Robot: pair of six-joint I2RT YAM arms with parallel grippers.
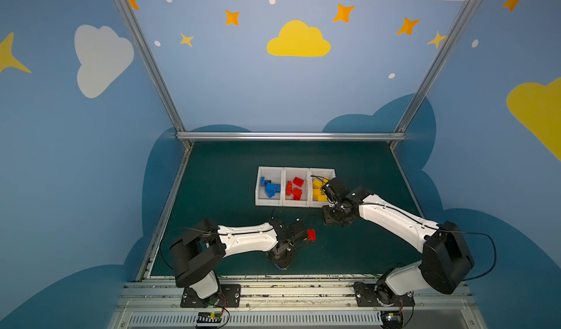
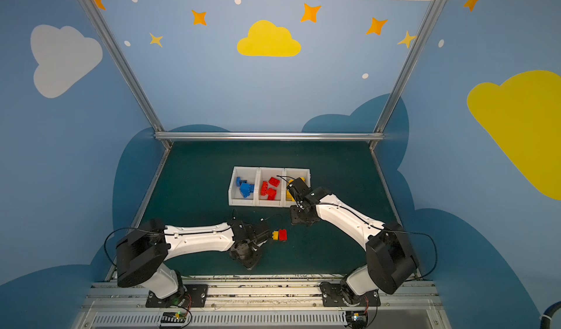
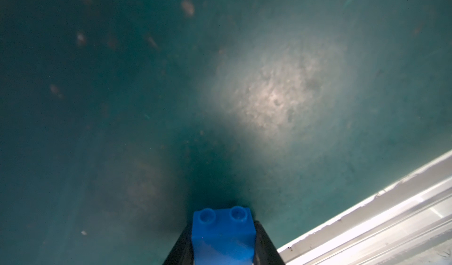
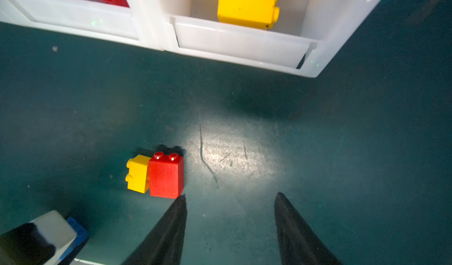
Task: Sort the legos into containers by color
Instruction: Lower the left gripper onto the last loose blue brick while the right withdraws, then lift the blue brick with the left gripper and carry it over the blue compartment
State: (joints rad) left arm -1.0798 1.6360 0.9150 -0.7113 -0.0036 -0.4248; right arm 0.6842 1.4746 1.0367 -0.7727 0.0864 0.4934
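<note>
The left tool point(image 3: 222, 223) is pinching one blue brick point(image 3: 223, 236) between its two black fingers, close down by the green bench point(image 1: 224, 190). The right tool point(image 4: 231, 197) stands spread and empty, its two fingers apart over bare bench, with the row of three white bins point(image 1: 295, 204) just ahead of it: one holds blue bricks, one red, one yellow, heaped too closely to count surely. Two loose bricks, one red brick point(image 4: 166, 177) and one yellow brick point(image 4: 138, 174), lie touching side by side on the bench between the two tools, the red one just off a fingertip of the right tool.
</note>
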